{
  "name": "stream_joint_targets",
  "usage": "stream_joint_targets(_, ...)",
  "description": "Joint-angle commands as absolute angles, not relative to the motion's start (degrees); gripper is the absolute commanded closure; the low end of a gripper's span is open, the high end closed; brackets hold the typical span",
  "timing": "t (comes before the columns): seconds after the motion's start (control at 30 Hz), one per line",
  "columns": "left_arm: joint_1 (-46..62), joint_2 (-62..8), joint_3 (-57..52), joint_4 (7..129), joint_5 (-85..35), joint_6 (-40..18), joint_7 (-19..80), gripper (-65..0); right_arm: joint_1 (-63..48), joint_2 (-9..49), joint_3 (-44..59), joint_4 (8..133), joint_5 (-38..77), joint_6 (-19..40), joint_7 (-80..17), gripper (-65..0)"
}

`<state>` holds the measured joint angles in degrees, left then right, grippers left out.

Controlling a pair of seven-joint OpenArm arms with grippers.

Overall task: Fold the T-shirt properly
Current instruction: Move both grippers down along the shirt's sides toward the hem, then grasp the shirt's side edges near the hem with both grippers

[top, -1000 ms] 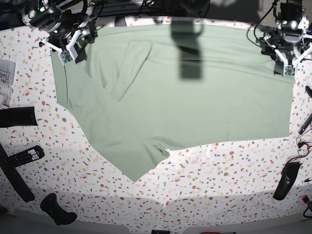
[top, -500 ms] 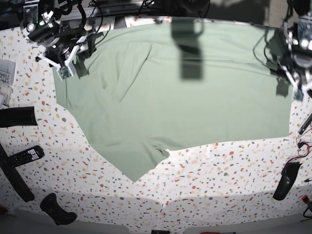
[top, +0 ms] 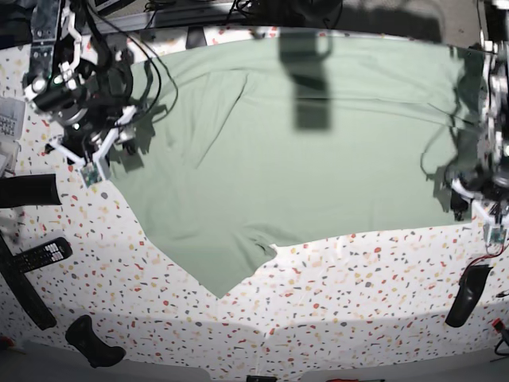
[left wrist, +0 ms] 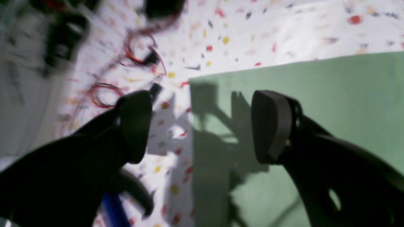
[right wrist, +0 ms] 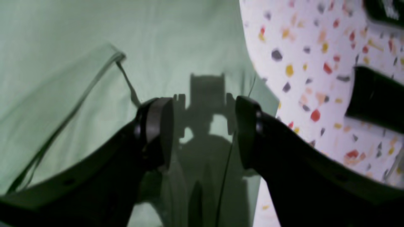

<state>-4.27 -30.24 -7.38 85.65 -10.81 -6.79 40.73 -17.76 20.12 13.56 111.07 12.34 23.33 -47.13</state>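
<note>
The pale green T-shirt [top: 302, 175] lies spread flat across the speckled table [top: 358, 278], one sleeve [top: 215, 111] folded onto its body. At the shirt's left edge my right gripper [top: 110, 153] is open. The right wrist view shows this gripper [right wrist: 203, 132] high above the cloth [right wrist: 63, 63] near its border, nothing between the fingers. My left gripper [top: 477, 213] hovers at the shirt's near right corner. In the left wrist view it [left wrist: 202, 126] is partly open, straddling the cloth's side edge [left wrist: 315, 94], holding nothing.
A remote control [top: 44, 255] and black objects [top: 28, 191] [top: 95, 342] lie along the table's left side. Another black object [top: 465, 294] and red wires [left wrist: 104, 94] sit at the right, close to my left gripper. A dark shadow [top: 306, 79] falls on the shirt's far part.
Both arms have come forward from the shirt's far corners: the right gripper down the left edge, the left gripper down the right edge to the near corner. Both stayed open.
</note>
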Motion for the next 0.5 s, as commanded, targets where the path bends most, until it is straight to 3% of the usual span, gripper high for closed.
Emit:
stream_joint_targets(0.0, -8.1, -31.5, -7.8, 83.2, -11.5, -7.5, 39.7, -44.8, -17.0, 20.8, 13.9, 112.1, 12.7, 23.3, -47.3, -29.4)
stream_joint_targets(0.33, -27.8, -31.5, -7.8, 46.3, -19.6, -20.3, 36.8, -44.8, -16.7, 20.8, 13.9, 112.1, 12.7, 23.3, -49.2, -29.4)
stream_joint_targets(0.47, -30.7, -31.5, -7.8, 35.5, -19.6, -21.1, 30.7, -44.8, -16.7, 20.8, 13.9, 112.1, 12.7, 23.3, -49.1, -29.4)
